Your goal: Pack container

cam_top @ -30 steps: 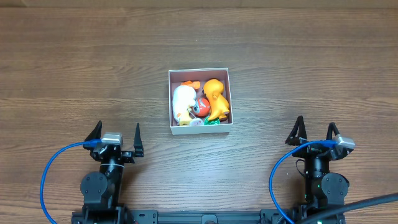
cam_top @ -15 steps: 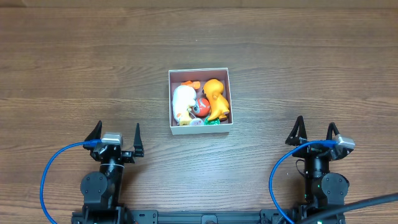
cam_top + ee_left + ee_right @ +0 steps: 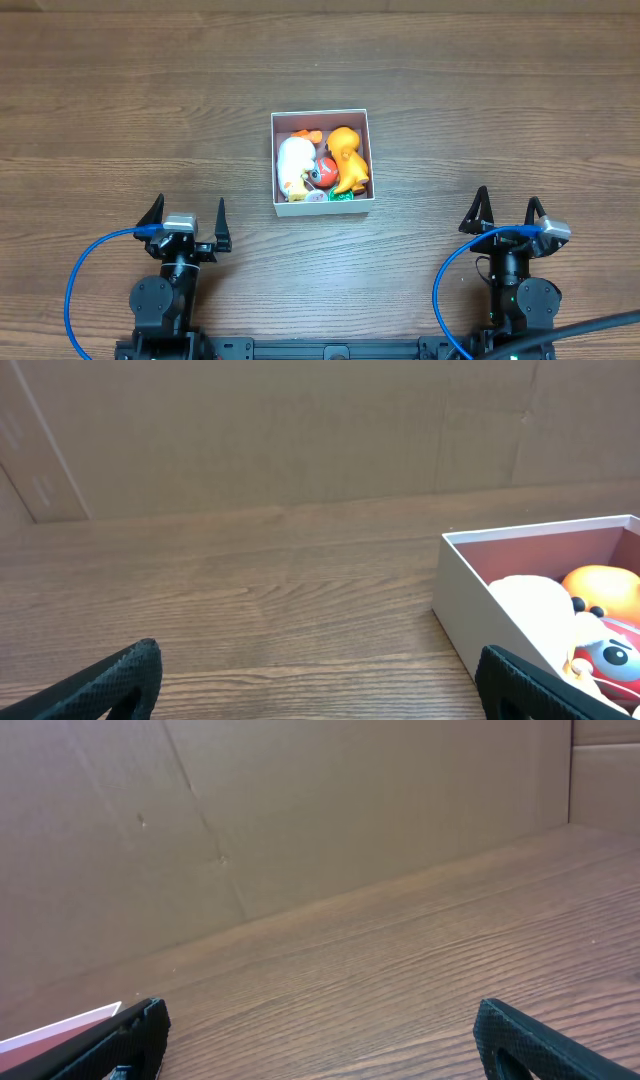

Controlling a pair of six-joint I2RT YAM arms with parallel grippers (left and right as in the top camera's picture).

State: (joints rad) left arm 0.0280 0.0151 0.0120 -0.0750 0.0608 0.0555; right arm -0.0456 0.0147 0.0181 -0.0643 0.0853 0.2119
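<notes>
Left gripper (image 3: 186, 215): fingers wide apart, holding nothing, parked by the front edge of the tabletop (image 3: 480, 90), toward the front-left corner. Right gripper (image 3: 508, 208): same pose, spread and empty, by the front edge toward the front-right corner. Further back between them, near the middle and well apart from both: the container (image 3: 325, 208), with a white toy (image 3: 294, 162), an orange toy (image 3: 346, 152), a red piece (image 3: 326, 168) and a green piece (image 3: 340, 196) crowded inside. No shift anywhere over the last second: same gripper poses, same box position, same toys. No loose toy visible outside the box. Probably means packing finished and arms retired to rest, with nothing left to fetch, judging from these views.
</notes>
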